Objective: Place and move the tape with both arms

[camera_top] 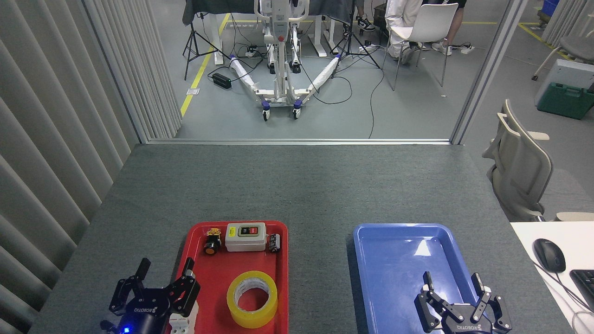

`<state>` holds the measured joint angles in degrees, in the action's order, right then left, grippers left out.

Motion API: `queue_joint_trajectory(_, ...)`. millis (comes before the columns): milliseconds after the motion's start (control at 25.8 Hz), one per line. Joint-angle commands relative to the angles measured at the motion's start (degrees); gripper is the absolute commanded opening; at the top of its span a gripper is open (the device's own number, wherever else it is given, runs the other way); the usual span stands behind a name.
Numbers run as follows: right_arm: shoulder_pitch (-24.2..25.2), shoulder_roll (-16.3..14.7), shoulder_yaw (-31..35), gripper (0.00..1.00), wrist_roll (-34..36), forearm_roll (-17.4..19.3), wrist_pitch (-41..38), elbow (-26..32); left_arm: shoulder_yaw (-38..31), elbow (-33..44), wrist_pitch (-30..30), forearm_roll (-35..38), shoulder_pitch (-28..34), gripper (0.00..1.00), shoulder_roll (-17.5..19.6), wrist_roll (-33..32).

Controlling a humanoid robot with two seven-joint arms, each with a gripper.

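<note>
Two grippers are seen spread: left gripper at seven o'clock; right gripper over blue tray. Tape is laid flat in red tray, untouched.

Head view: two trays on the grey table, tape in the red tray, both grippers low in frame.

You see the red tray at 7 o'clock and the blue tray at 5 o'clock, well apart on the table. The tape lies flat in the red tray's near half, core opening upward. At that tray's far end, toward 12 o'clock, the grey switch box sits between a small black-and-orange part and a small black part. Your left gripper stands at the red tray's left edge with fingers spread, clear of the tape. Your right gripper hangs over the blue tray's near end, fingers spread, holding nothing.
</note>
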<state>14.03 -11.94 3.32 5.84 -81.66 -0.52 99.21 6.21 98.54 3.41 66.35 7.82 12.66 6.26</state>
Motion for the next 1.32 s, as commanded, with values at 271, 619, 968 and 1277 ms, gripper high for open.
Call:
queue_joint_trajectory(271,1.6,-0.5,-0.5,1.00,0.0,0.1,0.0,0.1,-2.3,0.0,-0.4,-3.0,-1.0,1.00,-1.9,1.4)
queue_joint_trajectory(619,1.9,-0.9,-0.5,1.00,0.0,0.2,0.0,0.2,-4.0,-0.6,-8.3,-3.3,-2.4,1.00,-1.1,1.4)
queue_joint_trajectory(968,1.6,-1.4,-0.4,1.00,0.0,0.2,0.0,0.2,-4.6,-0.2,-9.0,-8.2,-2.2,1.00,-1.3,1.6)
queue_joint_trajectory(1277,1.4,-2.2,-0.4,1.00,0.0,1.5,0.0,0.1,-5.0,0.1,-9.5,-7.2,-1.3,1.00,-1.5,2.0)
